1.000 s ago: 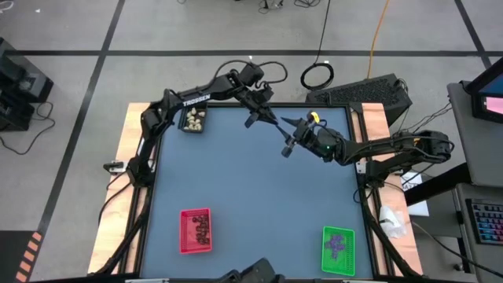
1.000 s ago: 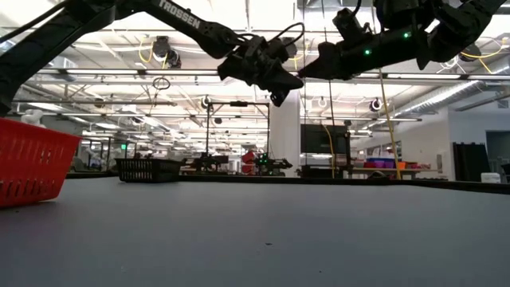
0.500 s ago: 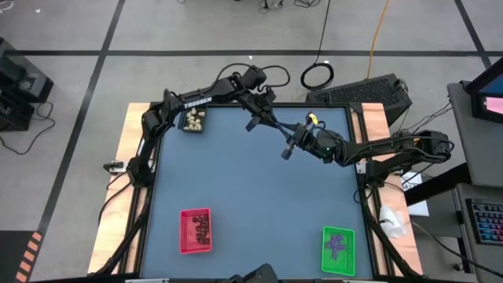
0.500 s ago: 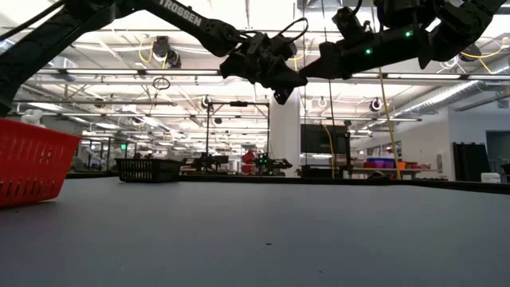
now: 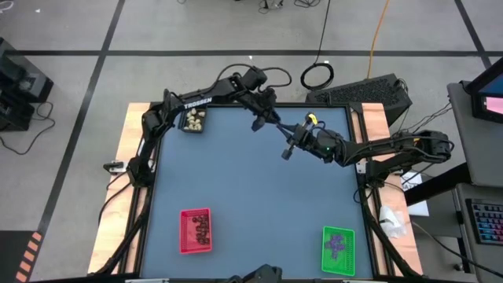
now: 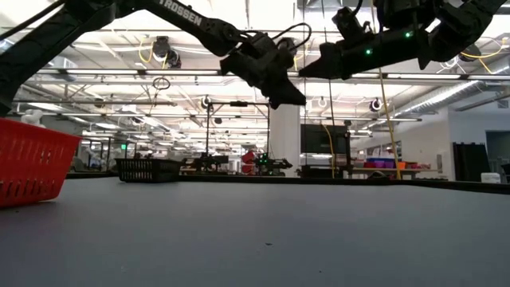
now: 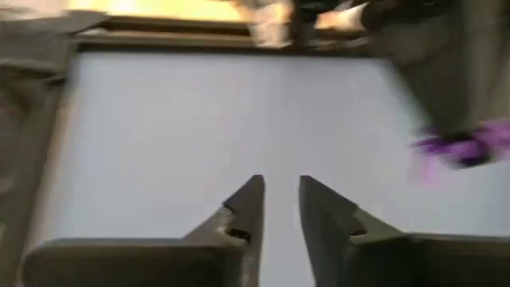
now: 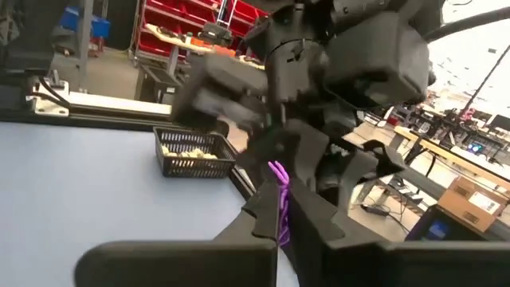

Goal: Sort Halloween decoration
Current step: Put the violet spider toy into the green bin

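Above the far middle of the blue table, the right gripper pinches a flat purple decoration between its closed fingers. Directly ahead of it, almost touching, the left gripper hangs with its fingers a narrow gap apart, holding nothing. Beyond the left gripper, toward the table's far left corner, a black tray holds cream-white lumps. Well away at the near edge sit a red tray and a green tray.
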Robot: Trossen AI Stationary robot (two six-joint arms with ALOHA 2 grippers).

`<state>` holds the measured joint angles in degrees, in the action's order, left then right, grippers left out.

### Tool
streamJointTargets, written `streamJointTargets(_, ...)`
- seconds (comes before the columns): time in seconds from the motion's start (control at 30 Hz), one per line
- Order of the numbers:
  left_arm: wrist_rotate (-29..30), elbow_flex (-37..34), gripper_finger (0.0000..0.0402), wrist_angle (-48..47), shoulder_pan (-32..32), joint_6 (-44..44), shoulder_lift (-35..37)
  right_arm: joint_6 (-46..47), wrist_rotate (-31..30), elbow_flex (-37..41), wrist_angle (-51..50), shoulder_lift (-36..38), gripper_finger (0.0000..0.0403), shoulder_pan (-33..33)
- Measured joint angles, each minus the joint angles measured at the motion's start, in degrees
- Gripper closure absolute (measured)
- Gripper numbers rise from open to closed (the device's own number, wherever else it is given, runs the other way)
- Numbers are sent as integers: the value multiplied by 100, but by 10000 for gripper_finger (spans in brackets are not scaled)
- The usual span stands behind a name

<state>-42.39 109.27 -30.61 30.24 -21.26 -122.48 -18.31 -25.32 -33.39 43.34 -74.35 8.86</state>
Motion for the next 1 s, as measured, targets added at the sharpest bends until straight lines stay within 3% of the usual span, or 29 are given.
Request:
streamJointTargets(0.13, 979, 0, 286, -23, 0, -163, 8, 0, -4, 0, -8, 0, 399, 4)
streamJointTargets(0.27, 1430, -2, 277, -281, -11, -677, 235, 0, -2, 0, -37, 0, 399, 2)
streamJointTargets(0.6, 2001, -147, 394, -905, -183, -175, 453, 87, 5, -2, -505, -2, 399, 70)
streamJointTargets(0.77, 2990, -663, 400, -230, -400, 271, 442, 87, 7, -2, -624, -2, 399, 70)
streamJointTargets(1.0, 3700, -1368, 401, 685, -652, 600, 457, 87, 9, -2, -710, -2, 399, 66)
